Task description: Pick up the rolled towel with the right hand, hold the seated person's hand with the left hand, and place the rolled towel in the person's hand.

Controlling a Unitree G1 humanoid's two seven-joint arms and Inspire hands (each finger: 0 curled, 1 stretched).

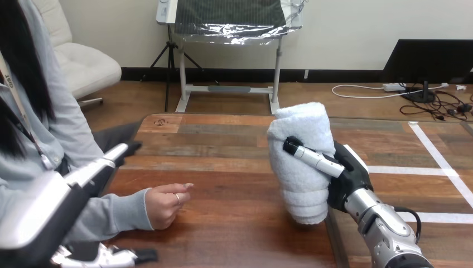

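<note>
- wooden table (234, 234) spans the near and middle ground, person seated at its left side
- robot's left arm (33, 218) comes in from the near left, silver forearm over the person's grey sleeve (106, 218)
- rolled towel (301, 134), white, stands upright near the table's right edge; can't tell if its bottom end touches the tabletop or hangs just above it
- right hand (350, 180) is clamped on the towel from the right side, fingers (315, 159) wrapped across the front of the roll at mid-height, right forearm (385, 229) running to the near right corner
- left hand (106, 162) is released, fingers straight and pointing far-right, grasping nothing, just left of the person's hand and apart from it
- person's hand (166, 205) rests on the table at near left, loosely curled, well apart from the towel
</note>
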